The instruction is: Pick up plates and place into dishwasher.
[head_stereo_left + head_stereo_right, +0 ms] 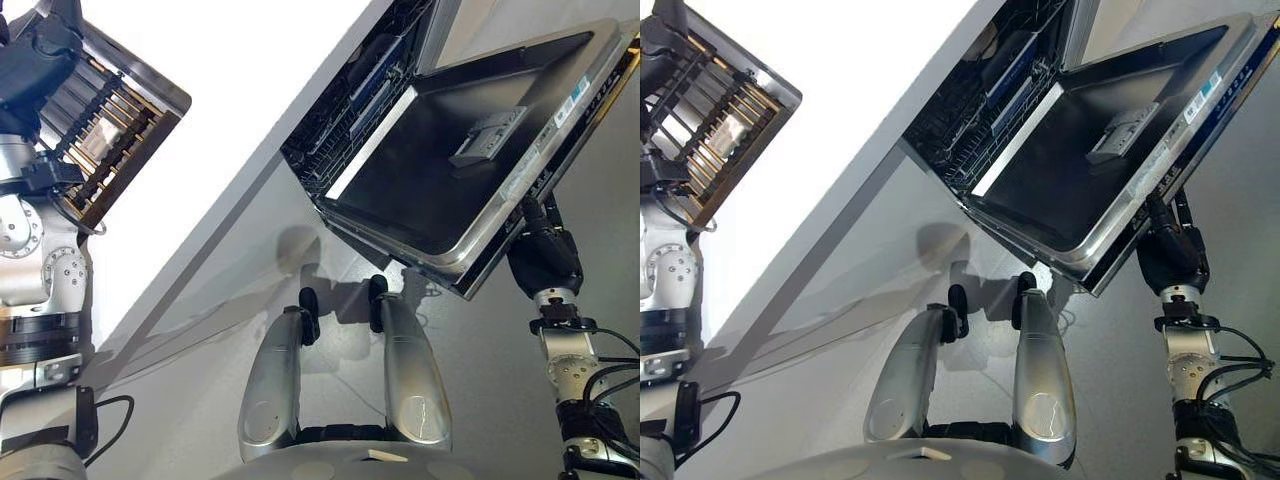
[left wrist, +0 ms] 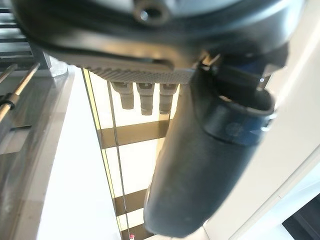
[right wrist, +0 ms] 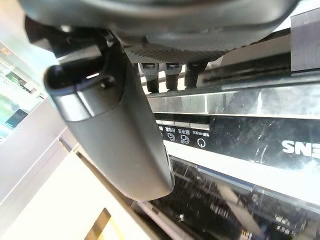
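Observation:
A dish rack [image 1: 112,125] with dark bars in a metal frame stands on the white counter [image 1: 240,80] at the far left. Pale shapes show between its bars; I cannot tell whether they are plates. My left hand [image 1: 35,62] hovers over the rack, fingers [image 2: 145,97] straight, thumb [image 2: 200,165] out, holding nothing. The dishwasher door [image 1: 440,180] hangs open at the right, with the dark wire basket [image 1: 365,85] behind it. My right hand [image 1: 545,258] is at the door's outer edge, its straight fingers [image 3: 170,75] against the control strip [image 3: 240,135].
A grey detergent compartment [image 1: 488,135] sits on the door's inner face. The counter's grey front edge [image 1: 200,240] runs diagonally between the rack and the dishwasher. Grey floor [image 1: 470,360] lies below the door.

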Available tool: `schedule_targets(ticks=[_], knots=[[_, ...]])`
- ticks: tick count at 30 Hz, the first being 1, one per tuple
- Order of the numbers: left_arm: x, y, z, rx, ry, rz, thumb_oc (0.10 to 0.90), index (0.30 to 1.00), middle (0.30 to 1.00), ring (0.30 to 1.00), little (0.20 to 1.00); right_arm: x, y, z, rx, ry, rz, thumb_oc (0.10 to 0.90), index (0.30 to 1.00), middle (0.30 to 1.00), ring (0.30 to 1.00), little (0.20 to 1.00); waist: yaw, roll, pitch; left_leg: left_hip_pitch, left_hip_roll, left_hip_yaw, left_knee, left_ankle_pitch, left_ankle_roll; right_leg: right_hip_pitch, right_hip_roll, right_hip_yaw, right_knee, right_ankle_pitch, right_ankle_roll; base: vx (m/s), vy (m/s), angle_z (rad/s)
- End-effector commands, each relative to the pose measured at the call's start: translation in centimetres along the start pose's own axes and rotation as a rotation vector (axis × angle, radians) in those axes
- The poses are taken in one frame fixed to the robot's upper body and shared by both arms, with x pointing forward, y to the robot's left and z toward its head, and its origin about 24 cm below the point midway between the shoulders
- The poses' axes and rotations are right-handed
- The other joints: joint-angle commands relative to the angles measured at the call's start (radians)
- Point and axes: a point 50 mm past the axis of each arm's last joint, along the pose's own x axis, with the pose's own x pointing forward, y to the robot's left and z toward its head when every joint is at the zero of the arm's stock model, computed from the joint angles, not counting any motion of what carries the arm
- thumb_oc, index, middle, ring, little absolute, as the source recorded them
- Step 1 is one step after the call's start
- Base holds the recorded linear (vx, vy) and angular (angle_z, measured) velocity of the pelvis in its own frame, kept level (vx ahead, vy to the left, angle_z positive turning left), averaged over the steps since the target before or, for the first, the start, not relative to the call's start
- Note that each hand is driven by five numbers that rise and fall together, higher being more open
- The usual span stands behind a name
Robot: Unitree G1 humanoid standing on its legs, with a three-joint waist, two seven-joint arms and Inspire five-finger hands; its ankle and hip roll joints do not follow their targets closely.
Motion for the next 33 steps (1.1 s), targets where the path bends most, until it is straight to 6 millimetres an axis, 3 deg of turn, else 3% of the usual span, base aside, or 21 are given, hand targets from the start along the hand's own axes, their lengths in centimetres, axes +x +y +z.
schedule_targets(ticks=[1,7,13,19,25,33], knots=[[-1.2,-1.8,-0.8,-0.019,-0.075,-0.039,0.8,0.9,0.9,0.9,0.9,5.1,16.3,-5.2,0.02,0.156,0.782,0.8,0.9,0.9,0.9,0.9,0.044,-0.049,-0.009,0.099,-0.076,0.091,-0.117,-0.007,0.09,0.081,0.044,0.018,-0.083,0.059,0.008,0.05,0.048,-0.03],[-1.7,-1.7,-1.0,-0.055,-0.053,-0.055,0.8,0.9,0.9,0.9,0.9,4.7,16.6,-5.4,0.017,0.136,0.764,0.8,0.9,0.9,0.9,0.9,0.05,-0.055,-0.009,0.156,-0.081,0.085,-0.164,0.013,0.093,0.142,0.042,0.022,-0.138,0.079,0.011,0.05,0.03,-0.05],[-2.5,-1.4,-1.3,-0.049,-0.035,-0.076,0.8,0.9,0.9,0.9,0.9,4.2,15.0,-5.7,0.031,0.135,0.697,0.8,0.9,0.9,0.9,0.9,0.049,-0.064,-0.022,0.229,-0.085,0.071,-0.24,0.039,0.092,0.217,0.048,0.029,-0.22,0.105,0.021,0.07,0.019,0.04],[-3.4,-1.0,-1.7,-0.053,-0.003,-0.083,0.8,0.9,0.9,0.9,0.9,3.3,13.6,-6.4,0.051,0.163,0.679,0.8,0.9,0.9,0.9,0.9,0.056,-0.07,-0.061,0.297,-0.087,0.058,-0.346,0.076,0.084,0.278,0.049,0.015,-0.312,0.135,0.042,0.07,0.02,0.07],[-4.4,-1.1,-2.5,-0.037,0.038,-0.109,0.8,0.9,0.9,0.9,0.9,2.5,13.6,-6.9,0.062,0.177,0.729,0.8,0.9,0.9,0.9,0.9,0.065,-0.081,-0.108,0.37,-0.089,0.04,-0.47,0.12,0.075,0.349,0.056,-0.004,-0.415,0.17,0.063,0.07,0.016,0.06],[-5.6,-1.4,-3.6,-0.004,0.094,-0.164,0.8,0.9,0.9,0.9,0.9,2.4,13.1,-7.2,0.03,0.185,0.671,0.8,0.9,0.9,0.9,0.9,0.079,-0.099,-0.179,0.444,-0.093,0.028,-0.547,0.125,0.072,0.441,0.063,-0.031,-0.505,0.181,0.07,0.05,0.03,0.21]])
